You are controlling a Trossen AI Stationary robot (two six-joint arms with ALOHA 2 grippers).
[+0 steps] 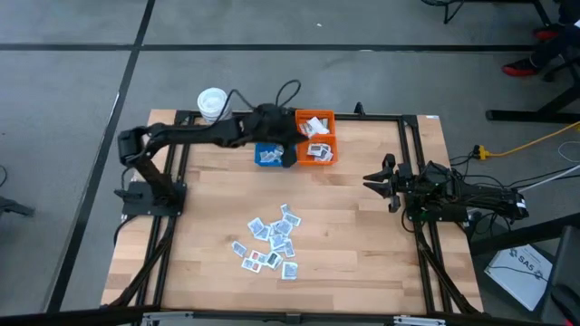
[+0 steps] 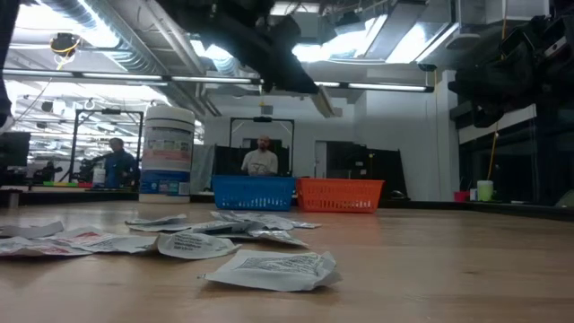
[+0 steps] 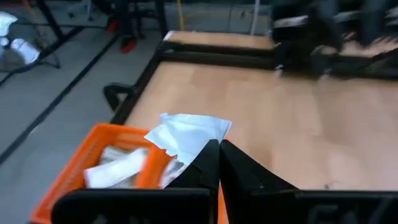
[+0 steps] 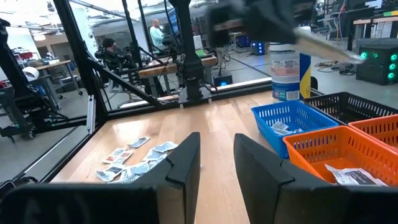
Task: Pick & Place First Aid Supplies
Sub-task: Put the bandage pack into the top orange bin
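The left gripper (image 3: 217, 163) hangs above the orange bin (image 1: 318, 136), its two fingers pressed together on a white sachet (image 3: 186, 137). The sachet sticks out past the fingertips, crumpled and tilted, and in the left wrist view it sits over the orange bin's near wall, clear of the bench (image 1: 362, 235). Inside the orange bin lie more white sachets (image 1: 316, 127), one pale strip showing against its mesh side.

Just beside the orange bin, on the side toward the left arm's base, stands the blue bin (image 1: 269, 155), with a few sachets in it. A black bin (image 4: 348, 104) shows behind the orange bin in the right wrist view, next to the blue one. The white tub (image 1: 211, 103) stands further along from the blue bin, at the bench's corner.

The main heap of sachets (image 1: 272, 240) lies loose on the bench, well apart from the orange bin and toward the middle of the bench; the pieces are flat, white and grey, some with blue or red print, several overlapping.

The right gripper (image 1: 381, 180) waits well to the far side of the orange bin, near the bench's right edge, its fingers standing apart with nothing between them.

In the low view two people (image 2: 261, 157) show in the room behind the bins.
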